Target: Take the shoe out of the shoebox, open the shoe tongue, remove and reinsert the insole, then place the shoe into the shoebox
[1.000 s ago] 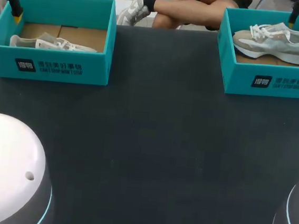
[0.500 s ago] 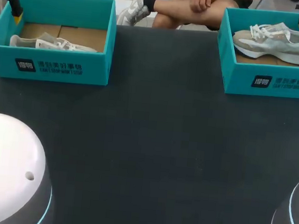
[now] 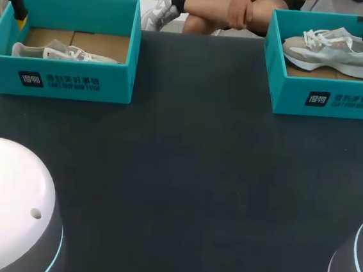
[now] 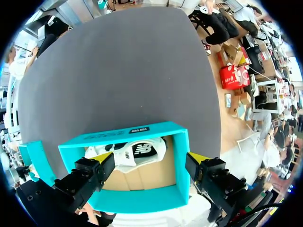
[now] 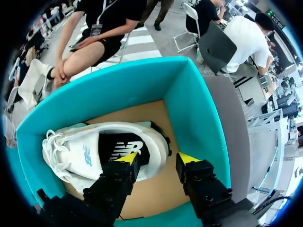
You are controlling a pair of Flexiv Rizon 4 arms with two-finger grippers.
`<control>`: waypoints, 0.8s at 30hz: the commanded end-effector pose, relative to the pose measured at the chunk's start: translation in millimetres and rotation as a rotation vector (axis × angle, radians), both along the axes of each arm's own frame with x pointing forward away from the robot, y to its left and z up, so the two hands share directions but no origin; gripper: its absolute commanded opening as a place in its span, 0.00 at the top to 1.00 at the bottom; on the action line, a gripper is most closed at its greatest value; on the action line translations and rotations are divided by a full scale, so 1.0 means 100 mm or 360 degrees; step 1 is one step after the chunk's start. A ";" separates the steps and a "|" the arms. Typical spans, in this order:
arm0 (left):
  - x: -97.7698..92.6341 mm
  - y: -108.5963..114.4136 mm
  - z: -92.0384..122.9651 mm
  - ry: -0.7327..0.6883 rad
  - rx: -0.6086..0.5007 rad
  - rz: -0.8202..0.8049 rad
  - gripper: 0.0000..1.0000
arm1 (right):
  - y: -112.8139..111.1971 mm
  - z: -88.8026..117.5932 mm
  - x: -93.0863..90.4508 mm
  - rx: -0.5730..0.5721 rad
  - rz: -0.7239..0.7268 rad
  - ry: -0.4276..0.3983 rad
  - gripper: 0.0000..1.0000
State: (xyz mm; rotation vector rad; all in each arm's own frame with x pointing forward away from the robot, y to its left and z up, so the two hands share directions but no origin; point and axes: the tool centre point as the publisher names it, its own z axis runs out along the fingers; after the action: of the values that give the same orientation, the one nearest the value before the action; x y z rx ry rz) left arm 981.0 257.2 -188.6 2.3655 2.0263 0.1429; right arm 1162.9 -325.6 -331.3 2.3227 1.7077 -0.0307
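so, nothing's out yet: both shoes sit in their boxes, and the move that matters is the r gripper (image 5: pixel 157 158) onto the r shoe (image 5: pixel 80 151). that shoe lies in the r box (image 5: pixel 194 109) at the far r corner of the table (image 3: pixel 184 175), sole down as far as i can tell. its long axis runs along the box's length, w/ toe toward the table's middle and heel at the outer end. the r gripper hangs right over that heel end, fingers apart and touching nothing. the line betw its tips runs roughly along the shoe's length, not across it. one tip is above the heel opening, by the dark insole (image 5: pixel 120 149); the other is past the heel, over bare cardboard. so i'd judge a straight drop then a close would pinch the heel wall front-to-back, one finger inside the collar and one behind. no wrist turn looks needed, but the outer finger has not much room betw heel and box wall and could clip the wall. how high the tips are above the shoe i can't tell. the l gripper (image 4: pixel 150 158) is spread wide too, holding nothing, above the outer end of the l box (image 4: pixel 132 201), where the l shoe (image 4: pixel 137 151) sits sole down along the near wall. the r arm looks nearer to a grasp, since its tips bracket the heel.
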 end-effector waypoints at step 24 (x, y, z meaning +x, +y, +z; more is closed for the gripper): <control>-0.01 0.00 0.00 -0.0006 0.0001 -0.0001 0.00 | -0.22 -0.29 0.20 -0.0215 -0.0016 0.0189 1.00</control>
State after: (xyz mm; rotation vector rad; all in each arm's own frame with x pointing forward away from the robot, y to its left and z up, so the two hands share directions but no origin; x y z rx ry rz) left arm 981.0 257.2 -188.6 2.3656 2.0262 0.1431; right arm 1177.9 -347.5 -361.7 2.2575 1.6926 -0.2597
